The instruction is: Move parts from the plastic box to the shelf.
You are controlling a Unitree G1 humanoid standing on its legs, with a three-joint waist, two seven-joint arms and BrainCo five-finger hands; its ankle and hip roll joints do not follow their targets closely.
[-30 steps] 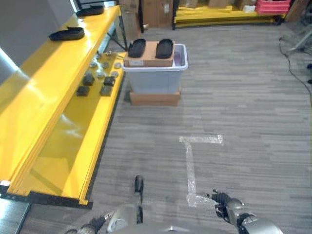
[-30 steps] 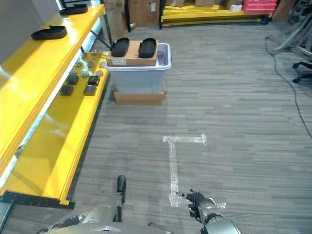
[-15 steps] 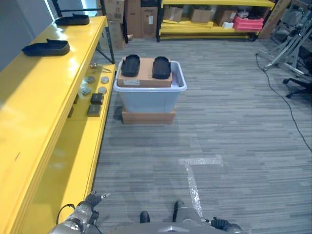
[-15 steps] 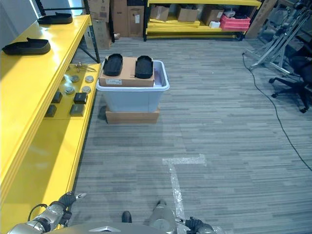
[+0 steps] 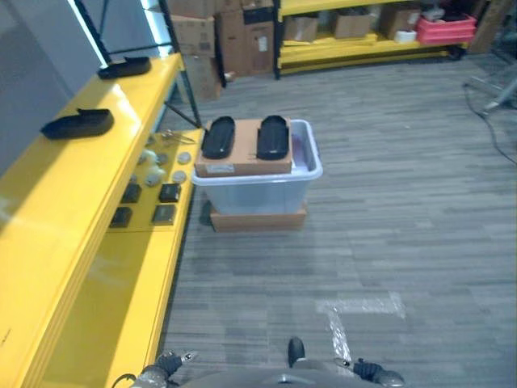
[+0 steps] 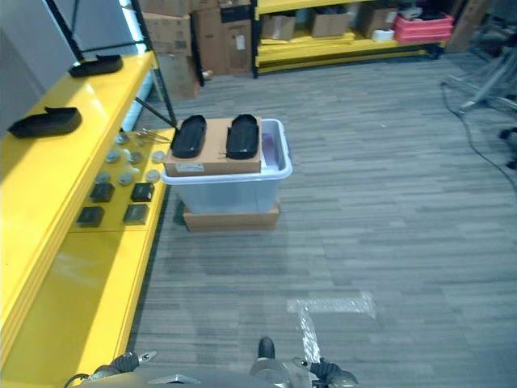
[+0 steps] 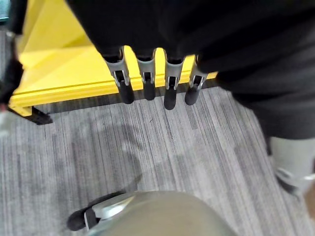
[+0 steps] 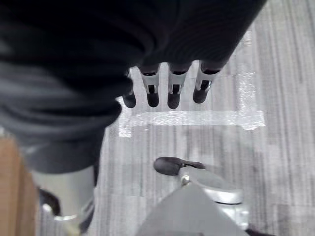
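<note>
Both hands hang empty with fingers relaxed, the left hand (image 7: 152,73) and right hand (image 8: 167,83), well short of the plastic box (image 5: 260,182) ahead. Two black parts (image 5: 272,137) lie on cardboard atop it; others already sit on the shelf (image 5: 89,202), so some of the moving seems done.

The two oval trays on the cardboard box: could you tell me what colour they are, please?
Black, both oval trays; clearest in the right eye view.

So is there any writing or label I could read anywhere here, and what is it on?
White label on the cardboard box atop the plastic box: print too small to read.
Cartons at the back: labels too blurred to read.
Nothing else with writing; the tape on the floor is plain.
</note>
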